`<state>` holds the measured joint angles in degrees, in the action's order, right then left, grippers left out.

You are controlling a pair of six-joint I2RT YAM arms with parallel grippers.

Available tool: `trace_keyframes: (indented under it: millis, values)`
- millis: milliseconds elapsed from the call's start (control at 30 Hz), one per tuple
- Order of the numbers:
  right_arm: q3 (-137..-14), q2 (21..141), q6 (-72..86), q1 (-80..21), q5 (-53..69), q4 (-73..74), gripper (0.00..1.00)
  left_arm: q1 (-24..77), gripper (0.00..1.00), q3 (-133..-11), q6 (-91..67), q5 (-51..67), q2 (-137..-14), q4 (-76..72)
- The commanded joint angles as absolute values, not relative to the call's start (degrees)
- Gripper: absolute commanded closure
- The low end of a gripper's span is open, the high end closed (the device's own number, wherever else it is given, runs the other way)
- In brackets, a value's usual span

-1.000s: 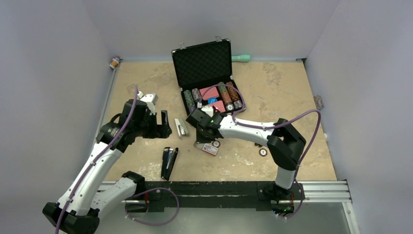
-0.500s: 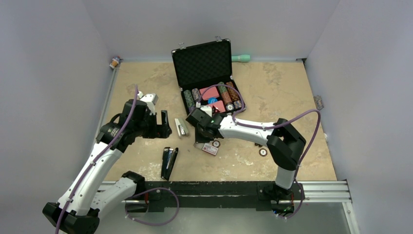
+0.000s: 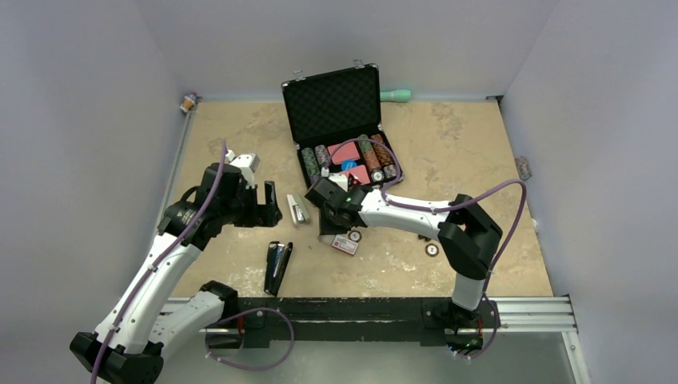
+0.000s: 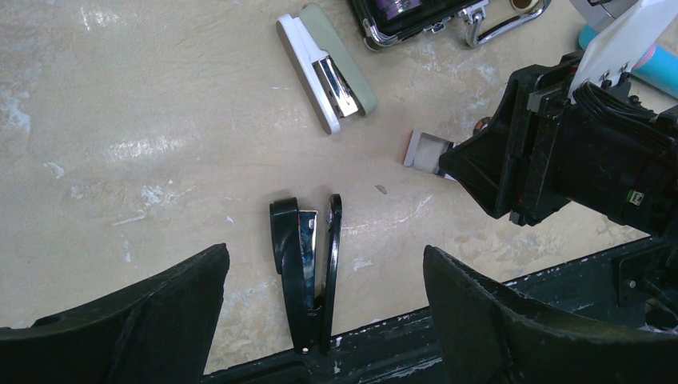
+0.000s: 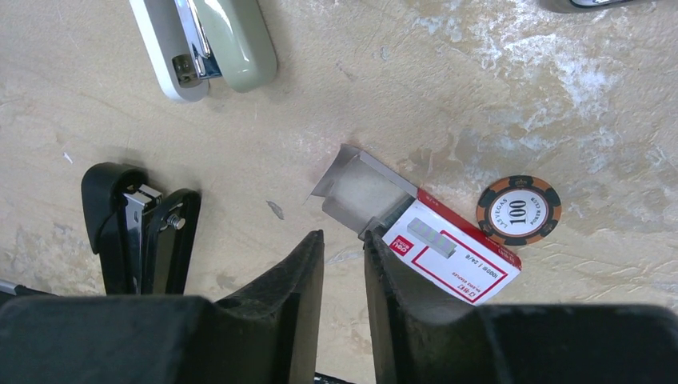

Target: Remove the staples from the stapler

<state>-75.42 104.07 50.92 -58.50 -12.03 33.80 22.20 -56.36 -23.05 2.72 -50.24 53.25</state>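
Note:
The black stapler [image 3: 277,268] lies hinged open on the table near the front rail, its silvery inner rail showing. It also shows in the left wrist view [image 4: 308,272] and in the right wrist view [image 5: 140,228]. My left gripper [image 3: 269,205] hovers above and behind it, wide open and empty [image 4: 324,256]. My right gripper [image 3: 329,233] is low over the table, right of the stapler. Its jaws stand a narrow gap apart with nothing between them [image 5: 344,238]. Its right fingertip is at the open end of the red-and-white staple box [image 5: 452,252].
A green-and-white stapler [image 3: 298,210] lies between the arms. An open black case [image 3: 340,104] of poker chips stands behind. Loose chips [image 3: 432,250] [image 5: 518,210] lie near the box. A teal bottle [image 3: 395,95] lies by the back wall. The black front rail [image 3: 360,310] borders the table.

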Motion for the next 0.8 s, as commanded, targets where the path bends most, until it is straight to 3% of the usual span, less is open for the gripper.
trace_keyframes:
  millis: [0, 267, 400, 767]
  values:
    - [-75.22, 101.1, 50.32, -58.7, -12.53, 33.19, 0.68, 21.97, 0.06, -56.43, -22.32, 2.29, -49.75, 51.77]
    - [-73.01, 101.16, 49.78, -58.71, -11.4, 30.64, 0.64, 21.96, 0.06, -56.42, -22.6, 2.63, -49.91, 51.66]
    - [-70.75, 101.34, 48.67, -58.67, -10.16, 26.55, 0.56, 21.95, 0.06, -55.72, -23.98, 5.81, -50.03, 50.46]
    - [-66.73, 102.99, 46.34, -58.7, -6.14, 19.53, 0.55, 21.97, 0.06, -55.99, -24.0, 4.97, -51.0, 50.41]
